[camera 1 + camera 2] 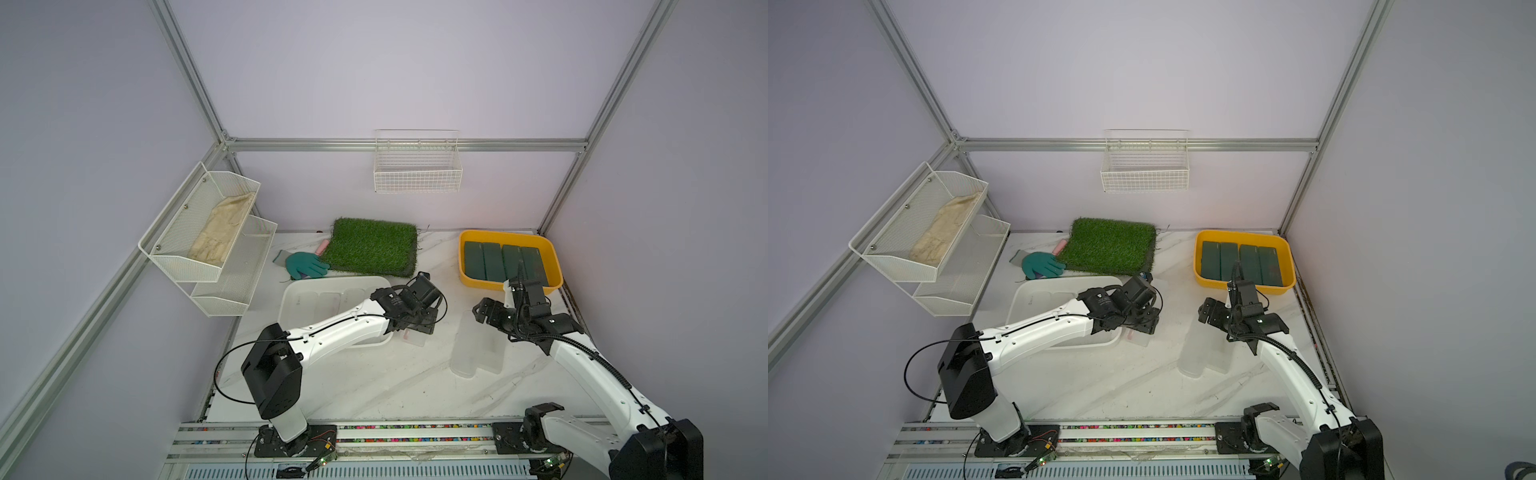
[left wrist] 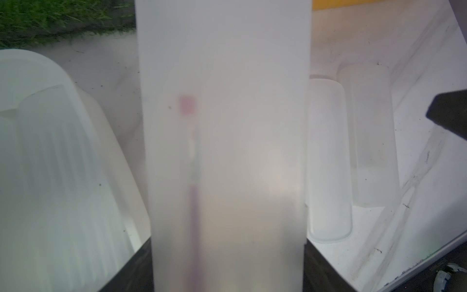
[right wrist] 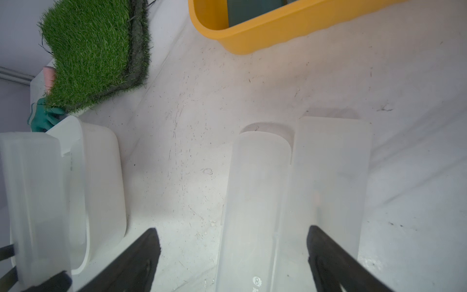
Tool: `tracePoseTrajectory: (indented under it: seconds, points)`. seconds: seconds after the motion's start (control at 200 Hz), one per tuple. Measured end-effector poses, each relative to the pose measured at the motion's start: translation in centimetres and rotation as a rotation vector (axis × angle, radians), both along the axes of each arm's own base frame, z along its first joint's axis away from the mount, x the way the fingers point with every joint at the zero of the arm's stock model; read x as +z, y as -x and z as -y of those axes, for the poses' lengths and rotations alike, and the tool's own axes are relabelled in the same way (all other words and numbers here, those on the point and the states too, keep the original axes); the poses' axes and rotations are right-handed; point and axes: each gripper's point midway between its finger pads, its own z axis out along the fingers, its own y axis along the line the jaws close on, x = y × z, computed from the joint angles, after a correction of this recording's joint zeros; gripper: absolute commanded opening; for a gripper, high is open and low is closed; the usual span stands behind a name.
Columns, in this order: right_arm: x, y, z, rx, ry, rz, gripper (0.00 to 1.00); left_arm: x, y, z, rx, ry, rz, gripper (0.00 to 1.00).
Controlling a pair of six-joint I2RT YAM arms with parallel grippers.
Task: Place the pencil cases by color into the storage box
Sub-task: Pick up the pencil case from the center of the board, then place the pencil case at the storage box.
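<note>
The left fingers [image 2: 134,275] grip a white case [image 2: 222,151] between them, right by the box [image 3: 101,177], so it should go over the rim and lie flat inside, while the open right fingers [image 3: 136,257] hang over another case [image 3: 252,202] on the table [image 3: 189,126].

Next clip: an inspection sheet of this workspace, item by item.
Surface: marble-look tabletop, scuffed, specked.
Job's things: four green cases in yellow tray; binned frosted cases in white bin; two loose frosted cases side by side on tabletop.
Clutter: teal glove, grass mat, pink item beside mat, cloth in mesh rack.
Grippers: left gripper shut on held frosted case; right gripper open, jaws astride one loose case.
Cables: black loop by left arm; hose along right arm.
Surroundings: lilac walls, aluminium frame, wire basket on back wall.
</note>
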Motion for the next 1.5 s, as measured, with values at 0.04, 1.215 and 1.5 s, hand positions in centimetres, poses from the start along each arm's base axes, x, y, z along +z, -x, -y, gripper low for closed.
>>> tracePoseTrajectory:
  seconds: [0.04,1.215,1.5]
  points:
    - [0.3,-0.1,-0.5,0.016,-0.006,0.018,0.92,0.5,-0.4,-1.1,0.019,0.001,0.005,0.65]
    - [3.9,6.5,-30.0,0.915,0.008,0.662,0.92,-1.4,0.1,-25.7,0.432,-0.097,-0.19,0.68]
    - [4.3,6.4,-30.5,0.978,0.08,0.765,0.92,-1.7,0.0,-28.6,0.472,-0.105,-0.207,0.68]
